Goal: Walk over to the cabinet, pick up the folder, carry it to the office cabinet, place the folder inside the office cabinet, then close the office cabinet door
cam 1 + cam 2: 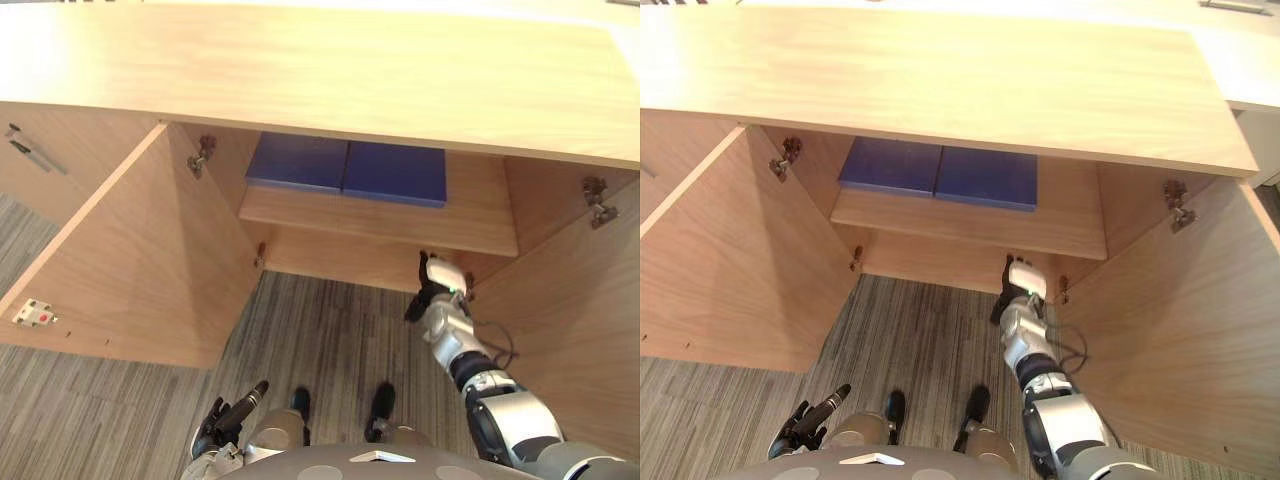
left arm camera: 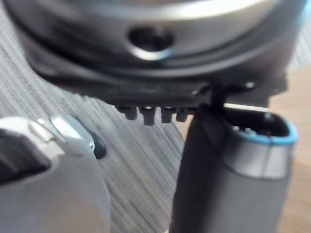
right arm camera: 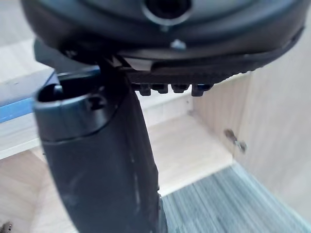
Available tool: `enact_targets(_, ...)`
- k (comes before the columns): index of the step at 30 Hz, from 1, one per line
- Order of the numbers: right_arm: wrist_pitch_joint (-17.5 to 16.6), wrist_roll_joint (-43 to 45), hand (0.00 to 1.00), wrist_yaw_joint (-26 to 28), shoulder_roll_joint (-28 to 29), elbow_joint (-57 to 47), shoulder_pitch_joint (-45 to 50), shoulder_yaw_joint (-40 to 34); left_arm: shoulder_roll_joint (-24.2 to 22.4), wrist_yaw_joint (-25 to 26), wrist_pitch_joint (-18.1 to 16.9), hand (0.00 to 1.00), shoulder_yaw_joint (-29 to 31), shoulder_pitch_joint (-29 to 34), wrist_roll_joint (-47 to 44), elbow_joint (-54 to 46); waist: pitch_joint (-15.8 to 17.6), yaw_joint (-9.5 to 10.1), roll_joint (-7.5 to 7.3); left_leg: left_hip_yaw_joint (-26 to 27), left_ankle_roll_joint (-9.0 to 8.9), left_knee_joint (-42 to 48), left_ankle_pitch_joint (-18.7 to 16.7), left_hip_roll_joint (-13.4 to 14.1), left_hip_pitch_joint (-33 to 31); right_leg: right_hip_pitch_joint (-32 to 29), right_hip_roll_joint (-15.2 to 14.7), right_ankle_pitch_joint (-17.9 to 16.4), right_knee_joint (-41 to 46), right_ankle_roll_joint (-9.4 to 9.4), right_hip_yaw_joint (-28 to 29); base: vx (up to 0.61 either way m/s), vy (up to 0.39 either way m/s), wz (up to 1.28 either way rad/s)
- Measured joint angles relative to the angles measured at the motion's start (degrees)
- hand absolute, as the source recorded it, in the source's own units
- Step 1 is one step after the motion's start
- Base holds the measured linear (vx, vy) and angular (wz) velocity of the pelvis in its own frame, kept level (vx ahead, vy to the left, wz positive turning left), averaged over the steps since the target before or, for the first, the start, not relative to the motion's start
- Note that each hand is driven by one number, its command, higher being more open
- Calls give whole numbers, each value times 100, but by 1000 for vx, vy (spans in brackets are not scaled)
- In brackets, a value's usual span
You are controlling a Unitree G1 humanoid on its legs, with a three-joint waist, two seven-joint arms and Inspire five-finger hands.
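The folder (image 1: pixel 345 168) lies on the shelf (image 1: pixel 400 218); next the right hand (image 1: pixel 440 285), open or shut I cannot tell, must draw back from the cabinet.

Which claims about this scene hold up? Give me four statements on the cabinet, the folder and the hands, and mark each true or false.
1. The blue folder lies on a shelf inside the cabinet. True.
2. Both cabinet doors are shut. False: the left door and the right door stand open.
3. The right hand holds the folder. False: it is empty, below the folder's shelf.
4. The left hand hangs low over the carpet. True.
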Motion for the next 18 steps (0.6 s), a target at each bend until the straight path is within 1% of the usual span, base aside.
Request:
enact_targets(1,-57,296,100,-1,131,70,150,-120,14,2,3,100,1,-12,151,-1,-87,-2,-28,97,10,-51,-6,-9,51,3,5,47,-55,19,103,14,54,-34)
enact_targets(3,-92,637,100,-8,248,117,307,-257,25,24,3,100,-9,-50,227,4,-153,-43,-49,169,28,-60,-19,-19,78,7,6,72,-86,28,169,9,41,-28)
enact_targets(4,-192,1282,100,-35,403,295,522,-553,39,69,1,100,43,-175,438,91,-205,-104,-88,256,42,-90,-41,-24,177,56,9,83,-99,44,261,5,38,-27)
enact_targets(6,-233,1793,100,-49,510,439,754,-874,46,195,0,100,161,-350,698,276,-274,-140,-130,312,48,-167,-43,-33,270,131,16,95,-159,62,322,6,36,-25)
enact_targets(7,-262,2244,100,-62,584,559,1028,-1128,35,366,1,100,209,-505,893,483,-373,-154,-178,374,57,-245,-50,-40,356,162,23,101,-181,71,390,10,30,-21)
enact_targets(8,-270,2355,100,-76,593,583,1086,-1167,33,399,1,100,208,-528,920,514,-390,-163,-185,374,58,-256,-50,-41,364,167,23,99,-182,72,389,16,27,-14)
enact_targets(9,-283,2644,100,-83,629,644,1299,-1307,11,499,4,100,230,-595,1061,589,-429,-271,-223,377,62,-288,-53,-49,411,192,20,96,-185,74,394,0,0,0)
enact_targets(12,-323,3125,100,-100,663,749,1835,-1493,12,702,-11,100,389,-779,1092,763,-480,-368,-286,427,65,-384,-50,-60,500,198,23,93,-187,75,446,15,19,-9)
enact_targets(13,-341,3250,100,-96,663,756,1940,-1509,3,756,-13,100,410,-793,1092,781,-481,-379,-287,449,66,-406,-50,-63,536,204,25,93,-187,74,468,16,18,-19)
enact_targets(15,-564,3582,100,-66,697,754,2150,-1929,-4,869,-26,100,428,-822,1125,981,-531,-497,-259,509,91,-470,-34,-83,596,206,23,92,-187,79,537,10,20,-16)
enact_targets(16,-614,3641,100,-67,709,765,2179,-2008,-7,892,-26,100,430,-848,1162,1047,-538,-510,-248,507,92,-481,-34,-87,629,230,20,88,-187,84,536,0,0,0)
enact_targets(18,-771,3906,100,-31,727,871,2260,-2476,-28,930,-30,100,454,-892,1269,1266,-606,-533,-209,504,94,-570,-33,-97,779,354,19,57,-189,113,532,18,24,3)
